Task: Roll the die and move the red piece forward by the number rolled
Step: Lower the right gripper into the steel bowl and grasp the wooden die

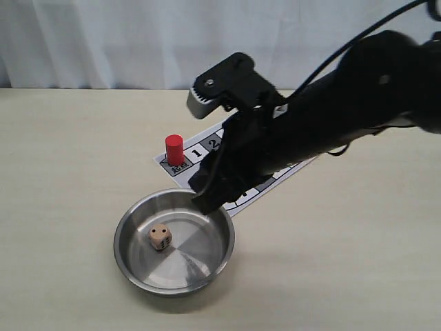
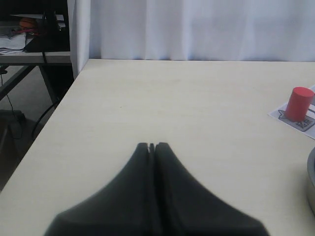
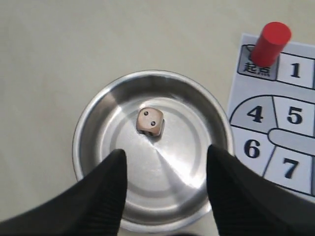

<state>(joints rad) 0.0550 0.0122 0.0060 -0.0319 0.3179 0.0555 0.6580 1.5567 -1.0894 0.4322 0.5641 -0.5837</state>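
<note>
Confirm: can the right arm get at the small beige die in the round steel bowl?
Probably yes. The right claw hangs open above the round steel bowl, and the small beige die lies bare on its floor, nothing over it. Only the bowl's wall might crowd the grasp.

The die [image 1: 160,238] lies in the bowl [image 1: 120,240] on the table [image 1: 62,207], near the middle. The board [image 1: 200,153] lies just behind and right of the bowl, with the piece [image 1: 173,149] standing on its leftmost square.
</note>
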